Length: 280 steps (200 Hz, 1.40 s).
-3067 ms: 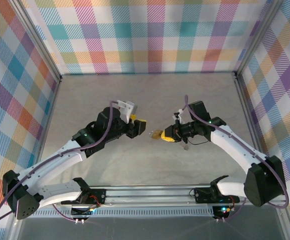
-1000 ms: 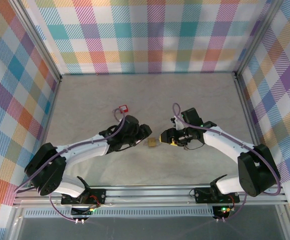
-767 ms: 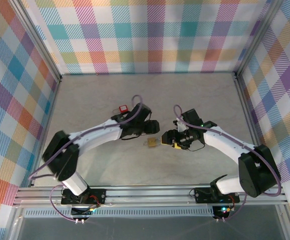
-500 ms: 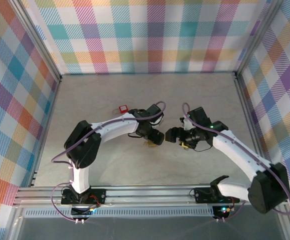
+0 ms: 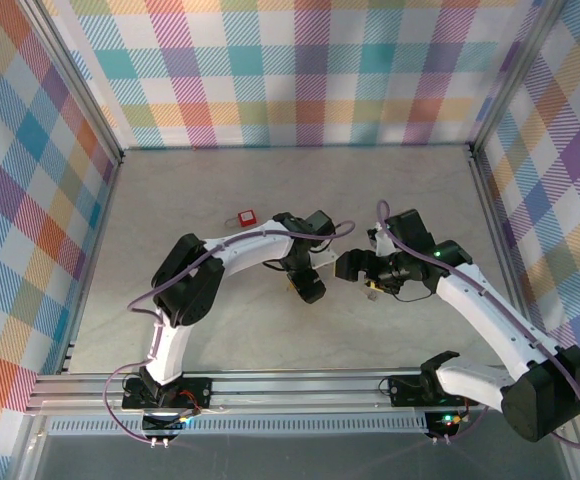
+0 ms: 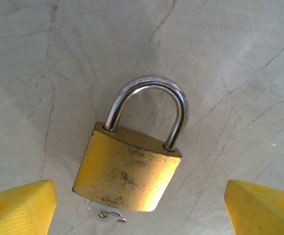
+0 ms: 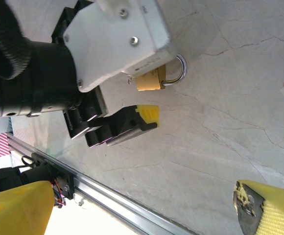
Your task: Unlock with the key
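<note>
Padlock [image 6: 127, 171] about to be gripped on worktop [image 5: 370, 190]
From above, left claw [image 5: 308, 287] and right claw [image 5: 353, 268] are standing wide open, the left just starting to close. Left wrist: it is lying flat, key [image 6: 106, 214] inserted, shackle [image 6: 149, 105] looking seated. Right wrist: it is peeking out beside the left claw, unlocking unconfirmed.

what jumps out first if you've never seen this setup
A brass padlock lies flat on the pale table, right under the open jaws of the left arm, a small key at its bottom edge. Loud pastel plaid walls ring the table, and a little red tag lies just beyond that arm.
</note>
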### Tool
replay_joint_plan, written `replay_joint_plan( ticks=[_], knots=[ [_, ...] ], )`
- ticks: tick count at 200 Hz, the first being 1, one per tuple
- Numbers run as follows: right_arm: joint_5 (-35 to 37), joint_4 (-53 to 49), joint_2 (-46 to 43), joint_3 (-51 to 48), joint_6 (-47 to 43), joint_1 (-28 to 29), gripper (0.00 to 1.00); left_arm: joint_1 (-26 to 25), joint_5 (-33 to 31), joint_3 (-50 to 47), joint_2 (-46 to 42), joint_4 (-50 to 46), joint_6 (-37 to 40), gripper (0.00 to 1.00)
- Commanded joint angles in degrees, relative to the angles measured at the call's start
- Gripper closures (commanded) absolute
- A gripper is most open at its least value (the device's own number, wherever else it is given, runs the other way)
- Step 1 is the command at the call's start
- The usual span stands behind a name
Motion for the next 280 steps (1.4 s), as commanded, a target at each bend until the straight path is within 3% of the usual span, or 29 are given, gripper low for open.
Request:
replay_joint_plan(
  ticks=[1, 42, 99, 166, 198, 208, 228, 249, 280],
  knots=[
    [-0.47, -1.51, -0.88, 0.04, 0.21, -0.47, 0.06, -0.51, -2.05, 2.28, 2.21, -3.39, 5.63, 0.12],
    [0.26, -2.50, -2.70, 0.17, 0.21, -0.64, 0.06, -0.56, -2.61, 3.61, 5.91, -2.86, 6.50, 0.16],
    [0.76, -2.46, -3.64, 0.53, 0.41, -0.96, 0.06, -0.34, -1.86, 1.86, 7.33, -1.17, 2.74, 0.46],
    [0.65, 0.51, -1.26, 0.82, 0.99, -1.41, 0.06, 0.74, 2.67, -6.73, -0.39, 4.80, -8.92, 0.68],
    [-0.03, 3.45, -1.87, 0.03, 1.16, -1.68, 0.06, 5.54, 11.29, -12.11, -8.82, 11.88, -21.08, 0.82],
    [-1.65, 6.30, -3.02, -1.33, 1.13, -1.70, 0.06, 7.61, 14.82, -14.63, -12.48, 16.62, -27.60, 0.89],
    [-6.03, 15.88, -6.91, -7.05, 2.83, -1.61, 0.06, 11.52, 22.67, -20.95, -19.88, 30.49, -43.22, 0.90],
    [-10.28, 27.83, -10.29, -13.30, 5.97, -0.77, 0.09, 12.72, 24.35, -25.46, -25.14, 43.68, -57.27, 0.95],
    [-6.34, 36.77, -11.89, -17.02, 5.69, 4.16, 0.14, 12.60, 22.72, -30.21, -29.35, 58.61, -74.20, 0.98]
  ],
)
